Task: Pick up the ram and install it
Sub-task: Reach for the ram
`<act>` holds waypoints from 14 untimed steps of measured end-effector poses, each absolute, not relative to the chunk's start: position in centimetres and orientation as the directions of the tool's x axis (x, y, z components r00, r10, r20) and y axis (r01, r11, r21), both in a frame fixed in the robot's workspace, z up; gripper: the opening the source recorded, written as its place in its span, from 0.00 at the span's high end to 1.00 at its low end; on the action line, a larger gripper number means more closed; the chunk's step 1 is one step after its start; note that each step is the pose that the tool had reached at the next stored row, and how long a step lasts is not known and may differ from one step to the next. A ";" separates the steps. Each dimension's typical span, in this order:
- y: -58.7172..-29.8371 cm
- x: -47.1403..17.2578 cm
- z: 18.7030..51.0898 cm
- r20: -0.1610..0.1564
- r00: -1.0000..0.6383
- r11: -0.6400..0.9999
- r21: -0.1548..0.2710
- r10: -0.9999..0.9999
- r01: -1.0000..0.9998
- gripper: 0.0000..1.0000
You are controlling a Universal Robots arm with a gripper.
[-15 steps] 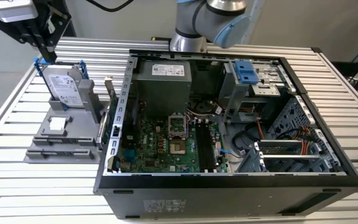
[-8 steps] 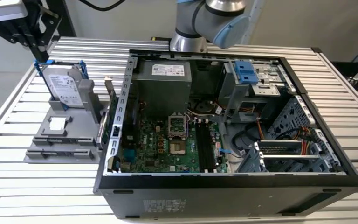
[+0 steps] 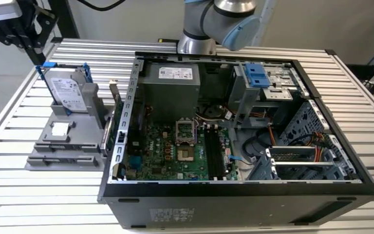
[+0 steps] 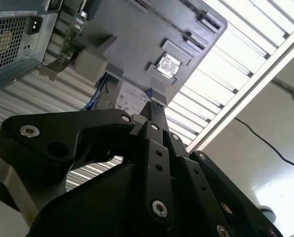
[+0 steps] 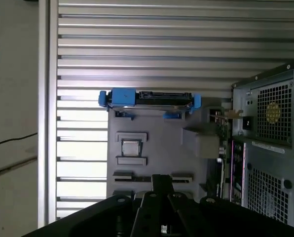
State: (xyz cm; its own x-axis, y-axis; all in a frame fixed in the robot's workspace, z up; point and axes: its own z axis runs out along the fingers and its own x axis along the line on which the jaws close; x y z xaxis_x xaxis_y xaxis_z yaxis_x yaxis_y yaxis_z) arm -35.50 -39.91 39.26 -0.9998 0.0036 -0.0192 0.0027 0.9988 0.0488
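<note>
Gripper point(image 5: 162, 181): pressed together, with nothing seen between the tips (in the second wrist view its black links also meet at one tip).
Holder point(image 5: 157, 133): a grey block beneath the gripper and apart from it.
Chip point(image 5: 131, 147): small, square and silvery, lying flat in a holder recess just beyond the gripper's tip.
Hard drive point(image 5: 149, 98): silver in a blue frame, standing on edge at the holder's end, beyond the chip.
Ram point(image 3: 106, 131): a thin dark stick on edge in the slots across the holder's end away from the hard drive (its detail is hard to make out). It is off to one side of the gripper, apart from it and not held.
Computer case point(image 3: 239, 187): open, just beside the holder, past an expansion card.
Motherboard slots point(image 3: 213, 151): long and black, inside the case, well apart from the gripper.
Arm point(image 3: 219, 19): silver with a pale blue cap, behind the case.
Table point(image 3: 343, 87): slatted metal, carrying the holder and case.
</note>
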 end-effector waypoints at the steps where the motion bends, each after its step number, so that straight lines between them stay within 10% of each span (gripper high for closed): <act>1: -40.0 -35.5 39.3 -0.019 -1.000 0.999 0.049 0.004 0.003 1.00; 14: -44.5 -35.5 39.3 -0.019 -1.000 0.999 0.049 0.009 0.008 1.00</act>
